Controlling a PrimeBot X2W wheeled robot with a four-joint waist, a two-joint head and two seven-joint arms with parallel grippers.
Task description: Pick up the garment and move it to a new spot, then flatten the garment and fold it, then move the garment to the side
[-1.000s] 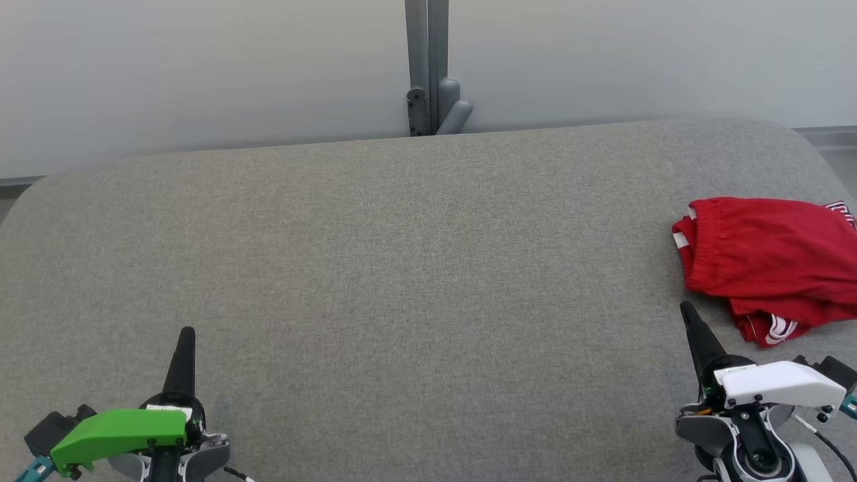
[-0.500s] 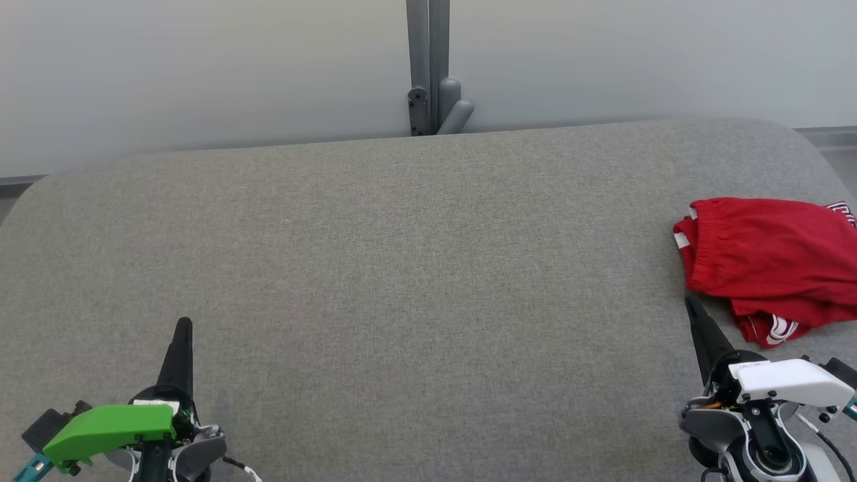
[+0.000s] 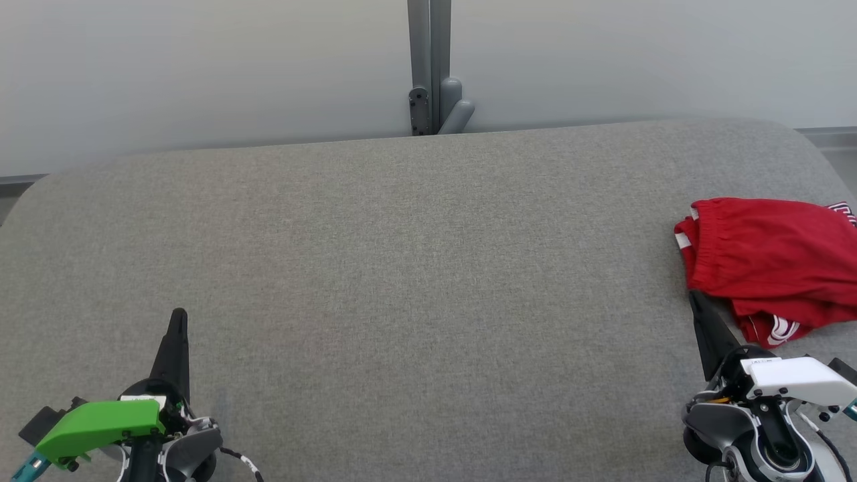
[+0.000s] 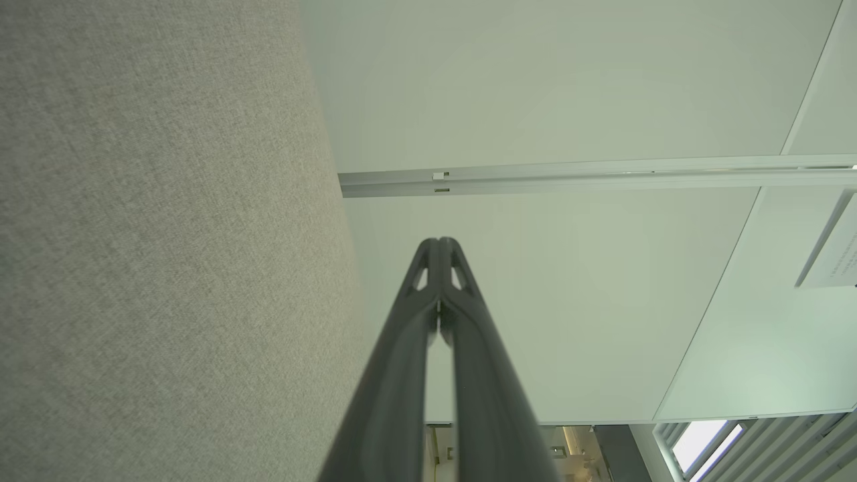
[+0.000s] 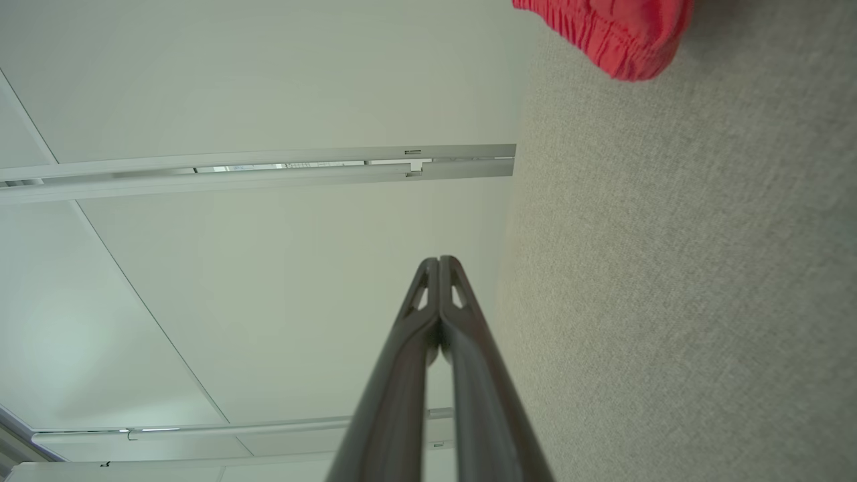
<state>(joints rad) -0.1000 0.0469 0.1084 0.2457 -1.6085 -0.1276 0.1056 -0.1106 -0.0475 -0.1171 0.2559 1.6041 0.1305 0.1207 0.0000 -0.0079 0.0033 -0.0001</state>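
The red garment (image 3: 770,258) is laid just ahead and right of the right gripper (image 3: 694,296), far from the left gripper (image 3: 178,314). Both are pressed together, empty.

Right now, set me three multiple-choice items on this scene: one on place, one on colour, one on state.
1. Where on the table does the garment lie?
A. far left
B. middle
C. right end

2. What colour is the garment?
A. red
B. blue
C. green

3. How is the right pincer?
A. wide open
B. shut, empty
C. shut on the garment

Answers:
1 C: in the head view it lies at the table's right end.
2 A: the cloth is red with white trim.
3 B: the right wrist view shows the fingers pressed together with nothing between them.
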